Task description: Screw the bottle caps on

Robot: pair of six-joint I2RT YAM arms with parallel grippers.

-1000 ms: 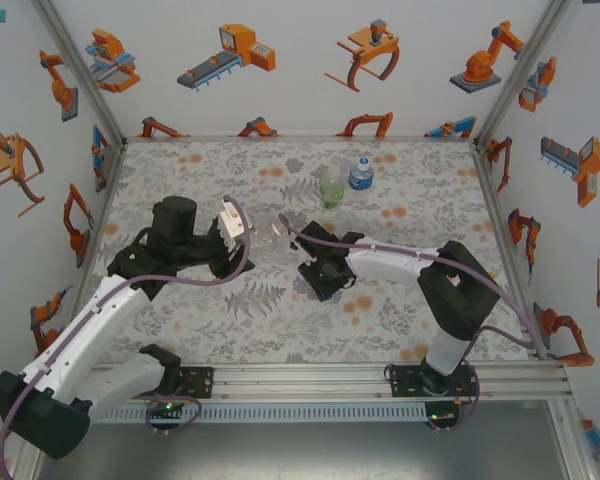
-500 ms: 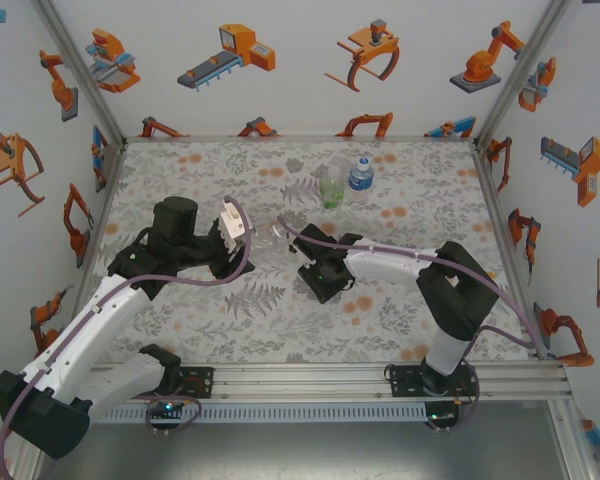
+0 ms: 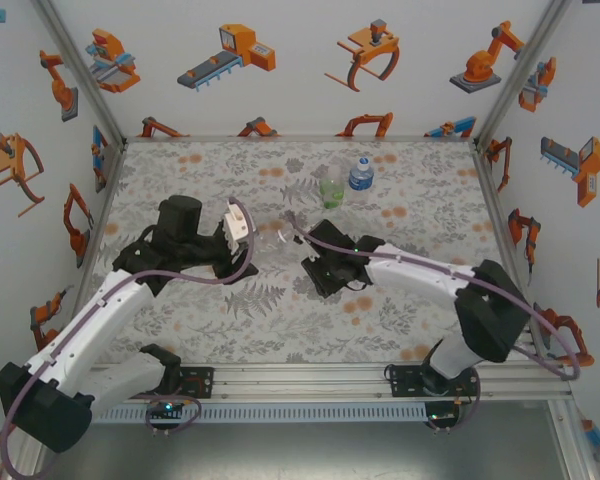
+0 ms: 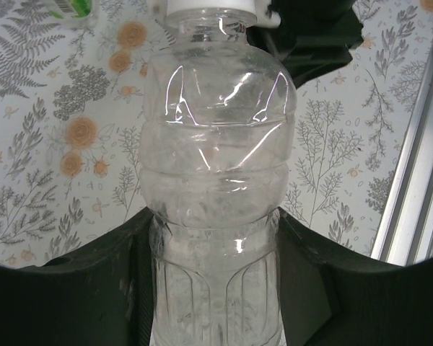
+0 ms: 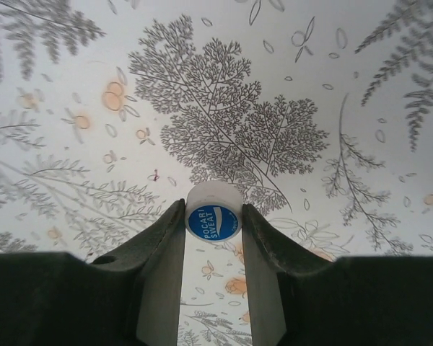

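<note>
Jaws around ribbed clear bottle (image 4: pixel 215 187), round cap (image 5: pixel 213 216)

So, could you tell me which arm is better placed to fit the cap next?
Right, probably. The right end effector is shut on a white bottle cap with a blue top, free to carry and turn it. The left end effector is clamped around the plain bottle, so it should steady it.

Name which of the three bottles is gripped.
The plain, unlabelled bottle, clamped in the left gripper; the green-label bottle and blue-label bottle stand free farther back.
</note>
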